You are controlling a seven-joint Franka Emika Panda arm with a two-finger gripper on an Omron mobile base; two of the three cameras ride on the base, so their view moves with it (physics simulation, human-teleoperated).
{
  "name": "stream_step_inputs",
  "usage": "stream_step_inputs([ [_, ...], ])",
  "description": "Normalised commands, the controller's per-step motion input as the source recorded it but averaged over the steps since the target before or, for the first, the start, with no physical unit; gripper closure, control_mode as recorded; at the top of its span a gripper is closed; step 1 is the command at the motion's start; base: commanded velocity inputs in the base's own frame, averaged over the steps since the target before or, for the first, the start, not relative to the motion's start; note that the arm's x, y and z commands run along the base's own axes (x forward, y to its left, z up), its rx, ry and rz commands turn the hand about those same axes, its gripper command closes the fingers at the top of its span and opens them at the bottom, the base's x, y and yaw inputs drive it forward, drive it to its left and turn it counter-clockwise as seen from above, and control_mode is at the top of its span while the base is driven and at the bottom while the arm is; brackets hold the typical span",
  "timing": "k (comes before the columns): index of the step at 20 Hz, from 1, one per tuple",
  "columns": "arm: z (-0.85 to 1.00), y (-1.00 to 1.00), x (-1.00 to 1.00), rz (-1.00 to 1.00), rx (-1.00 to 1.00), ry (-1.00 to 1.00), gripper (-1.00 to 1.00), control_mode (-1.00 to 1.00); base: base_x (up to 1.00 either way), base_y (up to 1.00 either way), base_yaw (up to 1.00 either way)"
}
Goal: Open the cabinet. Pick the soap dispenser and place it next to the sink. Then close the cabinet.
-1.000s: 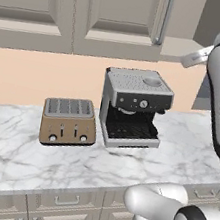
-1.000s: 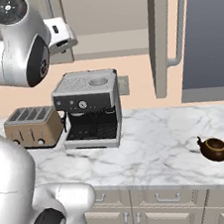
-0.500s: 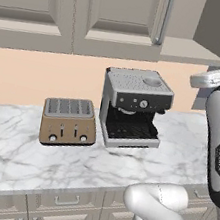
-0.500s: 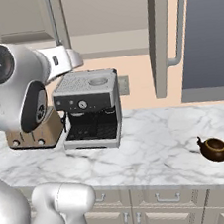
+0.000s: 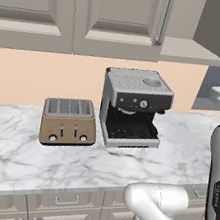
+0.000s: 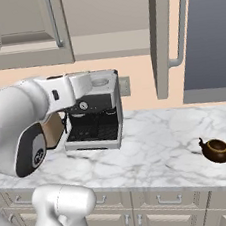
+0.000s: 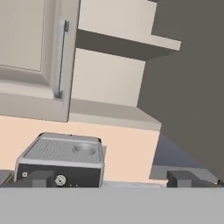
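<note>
Above the white marble counter (image 5: pixel 18 157), the cabinet (image 5: pixel 123 13) is seen in the left base view with its left door shut and a long silver bar handle (image 5: pixel 164 17) running down that door's right edge. In the hand view the same handle (image 7: pixel 60 59) lies against the closed door, and to its right the cabinet's interior stands exposed, with a bare lower shelf (image 7: pixel 113 113) and an upper shelf (image 7: pixel 127 43) above it. In the right base view the other door (image 6: pixel 161 38) is swung out edge-on toward the camera, its handle (image 6: pixel 179 20) facing right. On the counter below, a silver espresso machine (image 5: pixel 132 108) stands against the peach wall, with a brown four-slot toaster (image 5: pixel 69 121) just to its left, apart from it. Well to the right on the marble, a small brown teapot (image 6: pixel 217 150) sits alone. The gripper (image 7: pixel 111 178) is raised in front of the open cabinet, just above the level of the lower shelf; its two dark fingertips (image 7: pixel 37 178) are spread wide apart with nothing between them. The white forearm (image 6: pixel 47 98) is seen crossing in front of the espresso machine in the right base view. The soap dispenser and the sink cannot be located in these views.
</note>
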Motion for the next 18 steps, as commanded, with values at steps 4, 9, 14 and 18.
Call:
stream_step_inputs([
  [4,0.48,-0.27,-0.66,-0.10,0.00,0.00,-1.00,-1.00,0.00,0.00,0.00],
  [9,0.21,-0.37,-0.65,-0.07,0.00,0.00,-1.00,-1.00,0.00,0.00,0.00],
  [14,0.02,-0.27,-0.94,-0.01,0.00,0.00,-1.00,-1.00,0.00,0.00,0.00],
  [18,0.00,0.00,-0.56,0.00,0.00,0.00,-1.00,-1.00,0.00,0.00,0.00],
])
